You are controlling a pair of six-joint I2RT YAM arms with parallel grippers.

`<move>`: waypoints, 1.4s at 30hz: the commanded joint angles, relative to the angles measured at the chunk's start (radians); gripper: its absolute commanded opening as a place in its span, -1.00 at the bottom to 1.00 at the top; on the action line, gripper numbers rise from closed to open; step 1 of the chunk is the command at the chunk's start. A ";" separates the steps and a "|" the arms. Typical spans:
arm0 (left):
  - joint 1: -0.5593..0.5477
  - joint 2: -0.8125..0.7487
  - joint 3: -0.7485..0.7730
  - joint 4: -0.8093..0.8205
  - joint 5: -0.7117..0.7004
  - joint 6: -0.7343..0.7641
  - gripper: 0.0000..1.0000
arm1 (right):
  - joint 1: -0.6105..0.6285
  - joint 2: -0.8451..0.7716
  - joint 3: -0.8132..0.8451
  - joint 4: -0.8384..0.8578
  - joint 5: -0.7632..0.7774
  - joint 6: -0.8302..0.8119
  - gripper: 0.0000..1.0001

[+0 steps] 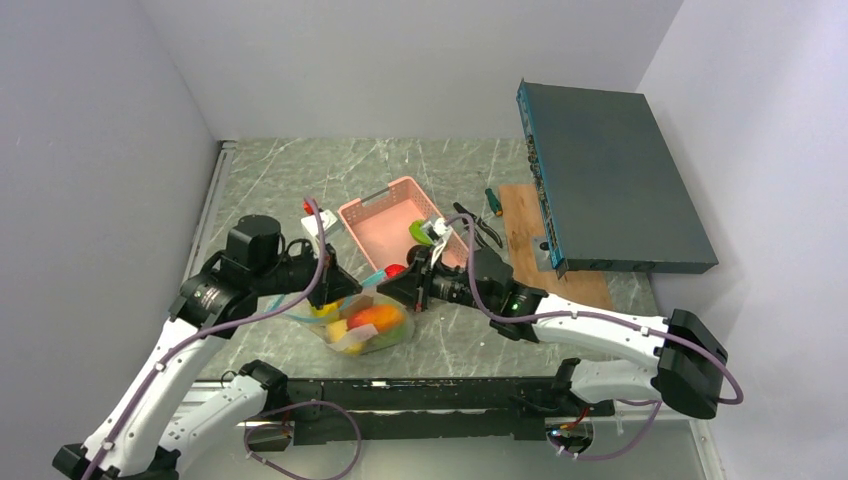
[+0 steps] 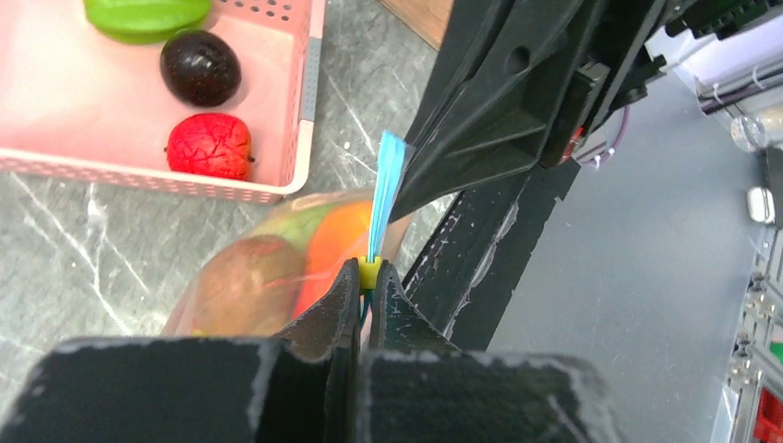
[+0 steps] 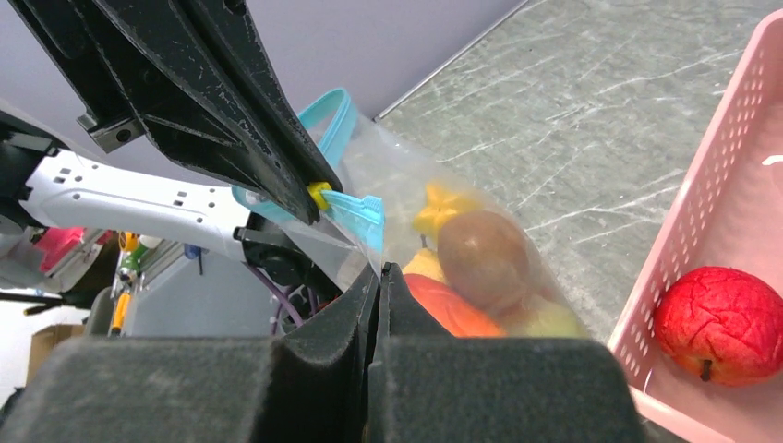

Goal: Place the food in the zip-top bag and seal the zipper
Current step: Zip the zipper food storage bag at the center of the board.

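Observation:
The clear zip-top bag point(image 1: 388, 338) hangs between my two grippers, holding orange point(image 1: 378, 318), yellow and brownish food point(image 3: 485, 258). My left gripper point(image 2: 370, 269) is shut on the yellow slider of the teal zipper point(image 2: 388, 180). In the top view it point(image 1: 350, 288) is near the bag's middle. My right gripper point(image 3: 380, 269) is shut on the bag's mouth edge just below the teal strip point(image 3: 355, 210), at the right end point(image 1: 397, 290). A red piece point(image 2: 210, 146), a dark purple piece point(image 2: 199, 66) and a green piece point(image 2: 146, 14) lie in the pink basket point(image 1: 372, 200).
A dark grey flat box point(image 1: 615, 180) leans at the right over a wooden board point(image 1: 520, 225). Small tools point(image 1: 492, 205) lie beside the basket. A white part of my left gripper shows left of the basket. The black base rail point(image 1: 420, 395) runs along the near edge.

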 commanded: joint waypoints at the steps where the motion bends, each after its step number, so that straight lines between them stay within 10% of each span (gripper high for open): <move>1: 0.002 -0.068 0.007 -0.150 -0.118 -0.037 -1.00 | -0.032 -0.070 -0.040 0.103 0.114 0.040 -1.00; 7: 0.002 -0.161 -0.042 -0.097 -0.024 -0.055 -1.00 | -0.038 -0.012 0.062 0.038 -0.344 -0.184 -1.00; 11: 0.002 -0.153 -0.042 -0.079 0.052 -0.044 -1.00 | -0.041 0.069 0.241 -0.231 -0.537 -0.355 -0.28; 14: 0.002 -0.144 -0.037 -0.072 0.057 -0.039 -1.00 | -0.041 0.151 0.389 -0.445 -0.637 -0.462 -0.15; 29: 0.002 -0.118 -0.027 -0.079 0.074 -0.024 -1.00 | -0.041 0.359 0.686 -0.870 -0.738 -0.732 -0.27; 37: 0.002 -0.113 -0.022 -0.078 0.104 -0.016 -1.00 | -0.043 0.389 0.742 -0.903 -0.639 -0.746 0.04; 42: 0.002 -0.107 -0.014 -0.090 0.089 -0.009 -1.00 | -0.041 0.428 0.781 -0.946 -0.714 -0.763 -0.42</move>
